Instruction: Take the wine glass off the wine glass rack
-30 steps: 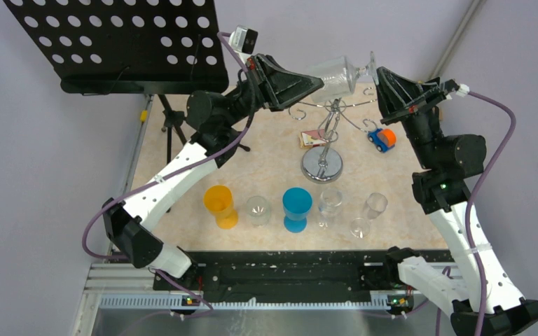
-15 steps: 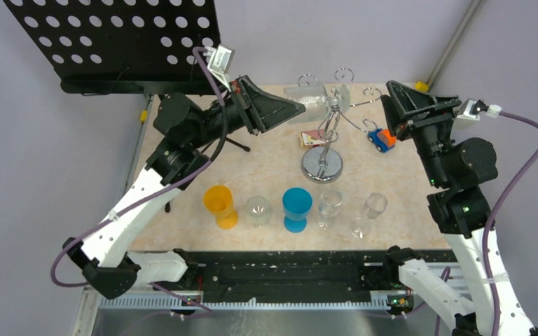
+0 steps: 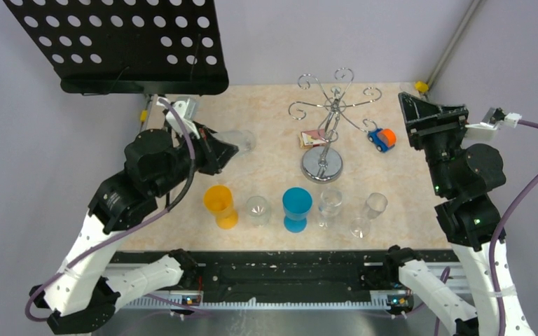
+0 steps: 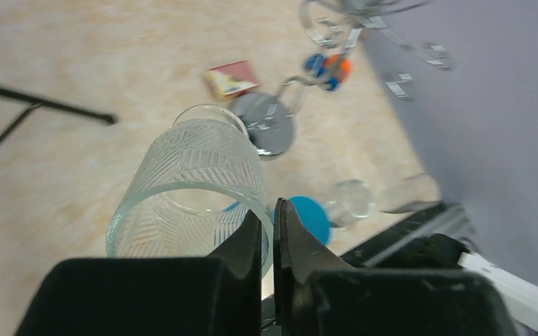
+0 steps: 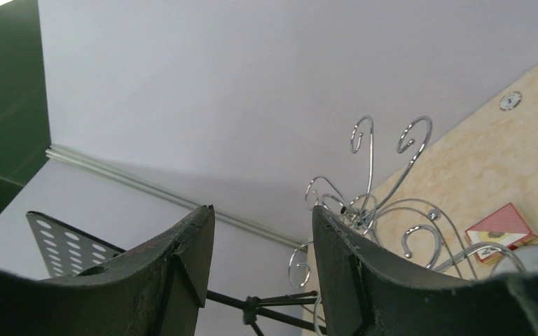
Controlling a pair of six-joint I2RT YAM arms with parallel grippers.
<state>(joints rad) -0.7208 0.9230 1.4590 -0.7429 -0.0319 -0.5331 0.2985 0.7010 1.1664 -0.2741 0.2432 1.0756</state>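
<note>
Five vessels are lined up near the front edge of the table point(image 3: 270, 164): an orange cup point(image 3: 221, 205), a blue cup point(image 3: 297, 208) and three clear glasses point(image 3: 330, 201), all upright with mouths up; no contents can be made out in them. The wine glass point(image 4: 195, 183) is clear, its bowl cut with a chevron pattern; it is held tilted, close to lying on its side, with the mouth turned toward the fingers. It is carried above the left part of the table, well apart from the wine glass rack point(image 3: 330, 115), which stands on its shiny disc base near the middle, beside a toy car point(image 3: 382, 138). The left gripper point(image 4: 269, 213) is clamped on the glass with its jaws almost together; the stem points away from them. The left arm is folded, elbow raised, wrist aimed rightward. The right arm is raised at the table's right edge; the right gripper point(image 5: 263, 210) is spread apart, nothing being held between its fingers.
</note>
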